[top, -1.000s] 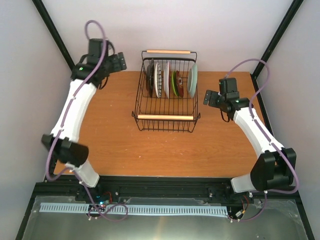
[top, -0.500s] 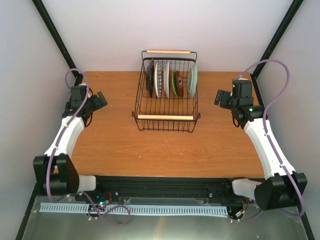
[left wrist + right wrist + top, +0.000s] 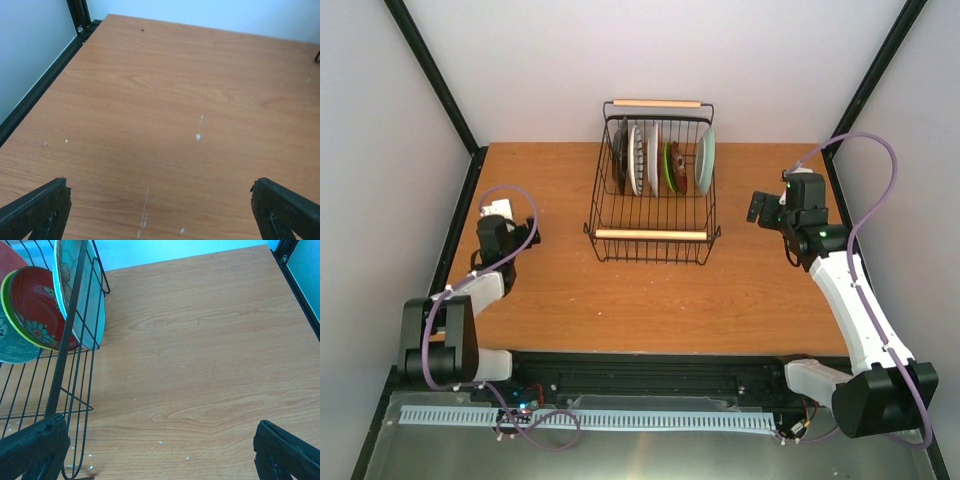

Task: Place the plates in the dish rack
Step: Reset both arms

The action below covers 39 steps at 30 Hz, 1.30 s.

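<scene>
1. Wood-grain tabletop (image 3: 550,290): carries the rack. No plate is seen lying on it in any view.
2. Dish rack (image 3: 650,235): black wire with wooden rod handles. It sits just beside the right end effector (image 3: 160,450), to its left, and well apart from the left end effector (image 3: 160,210), ahead and to its right.
3. Plates (image 3: 660,160): a row standing on edge in the rack's far half, judged upright because the wires prop them.
4. Mint green plate (image 3: 80,295): the end of the row nearest the right end effector, against the side wires. The red plate (image 3: 37,305) leans just behind it.
5. Right end effector: released, fingers spread wide, nothing between them.
6. Left end effector: released likewise, over bare tabletop.
7. Judgement: loading looks complete, and both arms hang clear so the stacked row is not nudged.
</scene>
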Each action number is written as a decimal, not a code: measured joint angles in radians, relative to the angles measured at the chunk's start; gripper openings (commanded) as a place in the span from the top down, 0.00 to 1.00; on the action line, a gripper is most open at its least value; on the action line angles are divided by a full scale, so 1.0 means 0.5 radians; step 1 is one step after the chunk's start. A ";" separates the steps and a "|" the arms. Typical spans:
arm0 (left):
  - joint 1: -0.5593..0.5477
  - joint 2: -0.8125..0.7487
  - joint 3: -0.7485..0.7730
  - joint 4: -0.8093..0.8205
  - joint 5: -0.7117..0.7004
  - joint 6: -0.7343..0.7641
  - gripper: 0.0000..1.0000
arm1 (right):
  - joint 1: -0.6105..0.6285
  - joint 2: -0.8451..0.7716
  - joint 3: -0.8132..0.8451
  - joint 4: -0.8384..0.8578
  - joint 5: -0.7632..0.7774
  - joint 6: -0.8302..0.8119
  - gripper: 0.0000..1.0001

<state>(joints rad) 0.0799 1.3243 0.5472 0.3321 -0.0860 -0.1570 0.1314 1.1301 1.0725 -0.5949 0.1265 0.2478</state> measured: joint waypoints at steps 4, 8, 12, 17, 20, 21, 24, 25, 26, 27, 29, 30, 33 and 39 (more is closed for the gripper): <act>0.011 0.143 -0.136 0.314 0.007 0.103 0.00 | -0.005 0.028 0.000 0.017 0.000 -0.035 0.00; 0.027 0.261 -0.199 0.649 0.011 0.102 0.00 | -0.042 0.129 0.008 0.042 -0.008 -0.053 0.00; 0.054 0.278 -0.397 1.030 0.146 0.136 0.00 | -0.156 0.222 -0.045 0.189 -0.088 -0.069 0.00; 0.060 0.294 -0.646 1.477 0.314 0.189 0.00 | -0.242 0.216 -0.372 0.546 -0.167 -0.181 0.00; 0.060 0.362 -0.708 1.687 0.341 0.199 0.00 | -0.255 0.216 -0.574 0.748 -0.182 -0.262 0.00; 0.060 0.381 -0.707 1.717 0.353 0.202 0.00 | -0.261 0.218 -0.623 0.806 -0.183 -0.282 0.00; 0.060 0.391 -0.707 1.782 0.382 0.212 0.00 | -0.288 0.240 -0.739 0.983 -0.182 -0.321 0.00; 0.060 0.392 -0.707 1.805 0.392 0.216 0.00 | -0.299 0.253 -0.768 1.046 -0.184 -0.326 0.00; 0.060 0.392 -0.707 1.818 0.401 0.219 0.00 | -0.311 0.268 -0.797 1.109 -0.191 -0.332 0.00; 0.060 0.392 -0.707 1.822 0.409 0.224 0.00 | -0.322 0.282 -0.835 1.186 -0.200 -0.343 0.00; 0.060 0.392 -0.707 1.823 0.416 0.230 0.00 | -0.340 0.288 -0.968 1.414 -0.221 -0.362 0.00; 0.060 0.392 -0.707 1.822 0.418 0.231 0.00 | -0.345 0.287 -1.038 1.522 -0.227 -0.369 0.00; 0.060 0.392 -0.707 1.823 0.421 0.233 0.00 | -0.362 0.301 -1.320 1.921 -0.268 -0.375 0.00; 0.060 0.392 -0.706 1.823 0.421 0.237 0.00 | -0.388 0.513 -1.521 2.564 -0.367 -0.430 0.00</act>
<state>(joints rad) 0.1097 1.5204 0.1940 1.2434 0.1246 -0.0387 -0.0628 1.3865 0.3122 0.6872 -0.0570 0.0330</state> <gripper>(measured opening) 0.998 1.000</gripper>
